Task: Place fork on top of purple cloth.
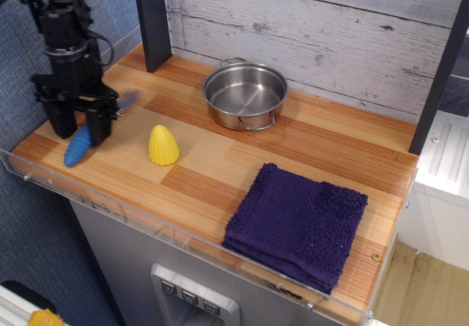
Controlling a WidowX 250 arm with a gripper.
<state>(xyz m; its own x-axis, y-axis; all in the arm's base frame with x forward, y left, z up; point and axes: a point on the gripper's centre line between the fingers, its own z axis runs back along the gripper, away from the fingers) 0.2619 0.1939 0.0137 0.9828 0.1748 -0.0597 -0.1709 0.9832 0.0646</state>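
The fork (76,149) lies at the far left of the wooden counter. Its blue handle end shows below my gripper, and its grey tines (128,98) are blurred and stick out to the right behind it. My gripper (79,131) stands upright over the fork with one finger on each side of the handle, closed on it. The handle's low end is at or just above the wood. The purple cloth (297,225) lies folded at the front right, far from the gripper, with nothing on it.
A yellow toy corn (163,145) stands just right of the gripper. A steel pan (245,96) sits at the back centre. A dark post (152,18) rises at the back left. A clear plastic lip (146,227) runs along the counter's front edge.
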